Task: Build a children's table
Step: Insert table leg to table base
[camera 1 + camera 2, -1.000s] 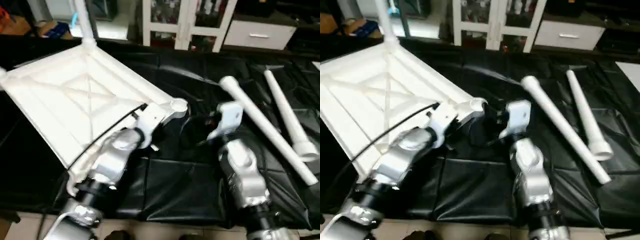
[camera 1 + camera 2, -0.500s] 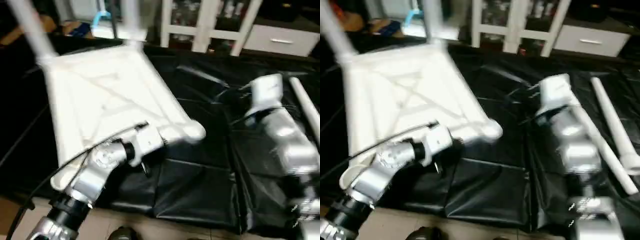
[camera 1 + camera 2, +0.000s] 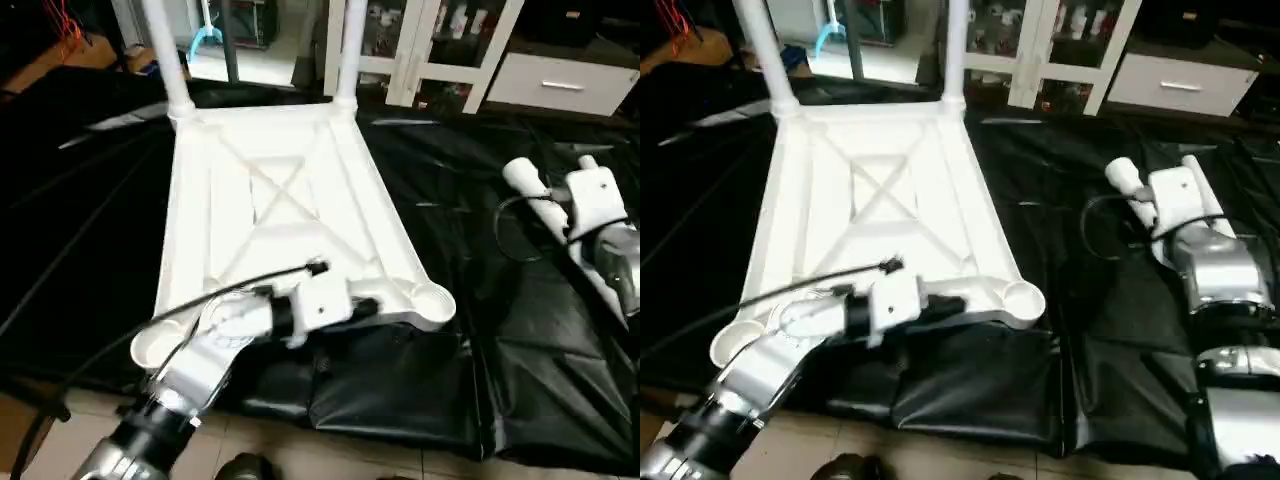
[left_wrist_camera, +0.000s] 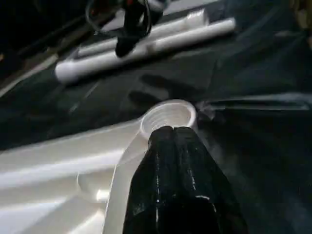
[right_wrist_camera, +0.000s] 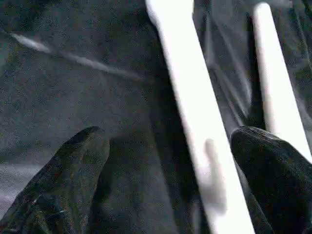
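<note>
The children's table top lies upside down on the black cloth, its X ribs facing up. Two white legs stand upright in its far corner sockets. The near corner sockets hold nothing. My left gripper is shut, its tips on the near rim right beside the right-hand socket. Two loose legs lie on the cloth at the right. My right gripper is open just above them, one finger on each side of the nearer leg, which it does not touch.
Black cloth covers the work surface, and tiled floor shows along its near edge. A white glass-door cabinet and a white drawer unit stand behind. A black cable runs along my left forearm.
The table top has swung round with my left gripper at its near rim, now squarer to me. My right gripper has moved out over the loose legs. The camera has also shifted.
</note>
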